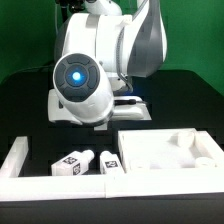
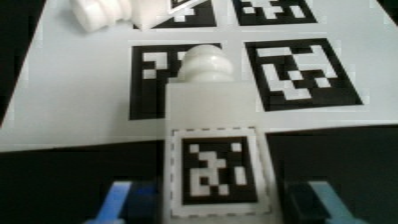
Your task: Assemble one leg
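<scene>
The leg (image 2: 214,130) lies lengthwise on the marker board (image 2: 71,90). Its tagged end sits between the two blue fingers (image 2: 121,203) of the gripper (image 2: 217,200) (the jaws stand closed, gripping it). Another peg (image 2: 98,12) lies beyond the leg's rounded tip.

Glossy white rounded arm (image 1: 95,55), grey joint sections (image 1: 152,40), round blue-lit cap (image 1: 73,75), blue-tipped tool (image 2: 221,205).
</scene>
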You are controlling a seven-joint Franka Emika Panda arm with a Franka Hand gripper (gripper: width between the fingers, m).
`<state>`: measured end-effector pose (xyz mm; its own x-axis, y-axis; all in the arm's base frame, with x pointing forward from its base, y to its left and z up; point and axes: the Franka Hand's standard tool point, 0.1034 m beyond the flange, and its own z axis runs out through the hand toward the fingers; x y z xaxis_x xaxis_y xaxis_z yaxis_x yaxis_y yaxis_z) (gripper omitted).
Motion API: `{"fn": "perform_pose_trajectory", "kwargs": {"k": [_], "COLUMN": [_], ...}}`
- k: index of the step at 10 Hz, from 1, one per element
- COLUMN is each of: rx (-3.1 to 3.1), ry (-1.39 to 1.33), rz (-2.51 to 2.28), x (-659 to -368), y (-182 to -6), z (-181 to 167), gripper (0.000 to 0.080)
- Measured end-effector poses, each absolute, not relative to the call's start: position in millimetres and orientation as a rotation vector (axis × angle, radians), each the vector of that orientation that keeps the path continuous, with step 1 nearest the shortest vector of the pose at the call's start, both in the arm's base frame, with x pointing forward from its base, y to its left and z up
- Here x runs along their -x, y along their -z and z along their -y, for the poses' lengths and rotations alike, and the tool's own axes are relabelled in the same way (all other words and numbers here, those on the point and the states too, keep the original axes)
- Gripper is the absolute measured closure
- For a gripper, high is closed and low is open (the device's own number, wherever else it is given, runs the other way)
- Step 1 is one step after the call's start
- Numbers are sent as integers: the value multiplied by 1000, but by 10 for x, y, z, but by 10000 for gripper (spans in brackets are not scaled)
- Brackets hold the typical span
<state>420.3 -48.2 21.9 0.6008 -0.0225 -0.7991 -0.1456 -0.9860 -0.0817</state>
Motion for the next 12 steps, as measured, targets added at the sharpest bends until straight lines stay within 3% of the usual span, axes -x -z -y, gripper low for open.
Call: {"fn": "perform_pose_trajectory", "kwargs": {"k": [3, 4, 5, 8, 10, 12], "rx": [2777, 2849, 2898, 2991, 3028, 3050], "ry": [-1077, -915, -812, -530, -341, -181], "rz": [-68, -45, -72, -83, -26, -18], "x": [-4750, -4873, -4725, -4776, -5215, -5527], "y": [-727, -703, -549, -595, -1037, -1286], "z": [198, 192, 253, 279, 72, -103], "gripper": [515, 515, 515, 515, 515, 515]}}
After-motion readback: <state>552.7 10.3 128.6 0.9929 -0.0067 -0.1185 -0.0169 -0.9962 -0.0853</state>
